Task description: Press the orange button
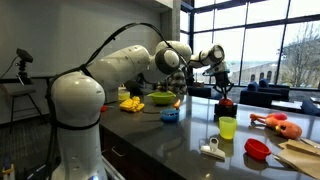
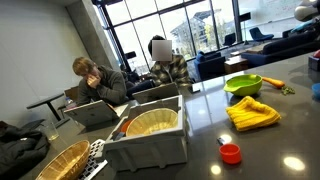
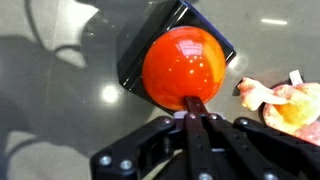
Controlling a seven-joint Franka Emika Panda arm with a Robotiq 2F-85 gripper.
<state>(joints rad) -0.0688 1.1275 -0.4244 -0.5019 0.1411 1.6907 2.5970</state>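
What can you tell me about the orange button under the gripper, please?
The orange button is a glossy red-orange dome, plastic by its look, with bright reflections on top. It sits on a low, dark square base whose corners show around it, flat on the grey reflective counter. The shut gripper points at its near edge; whether it touches cannot be told. A lumpy orange toy lies close beside it.

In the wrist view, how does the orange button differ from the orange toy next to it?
The orange button is a smooth, glossy dome; the orange toy is lumpy with paler patches. The button sits on a dark base; the toy lies straight on the table. The shut gripper points at the button, not the toy. Both are orange.
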